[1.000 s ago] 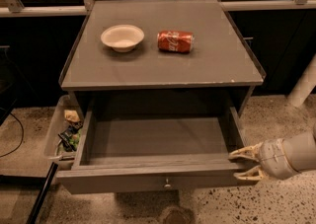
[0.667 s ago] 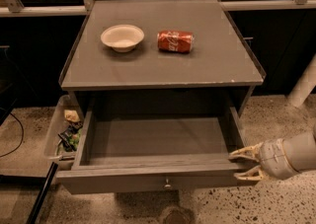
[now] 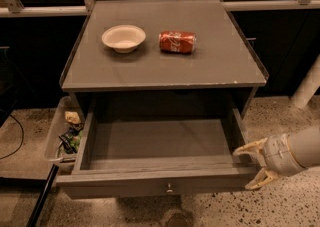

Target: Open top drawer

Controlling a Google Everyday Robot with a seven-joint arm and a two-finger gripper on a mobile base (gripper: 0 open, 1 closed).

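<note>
The top drawer (image 3: 160, 181) is a wide grey wooden drawer, pulled far out of the grey cabinet, and its inside shows bare. A small round metal knob (image 3: 170, 188) sits at the centre of its front panel. My gripper (image 3: 254, 167) comes in from the right edge, level with the drawer's front right corner. Its two pale fingers (image 3: 248, 147) are spread apart, one above and one below the corner of the front panel. They hold nothing.
On the cabinet top (image 3: 220, 66) stand a white bowl (image 3: 123, 37) and a red soda can (image 3: 177, 41) lying on its side. A grey bin (image 3: 55, 131) with small items sits on the speckled floor at the left. A white post (image 3: 307, 88) stands at the right.
</note>
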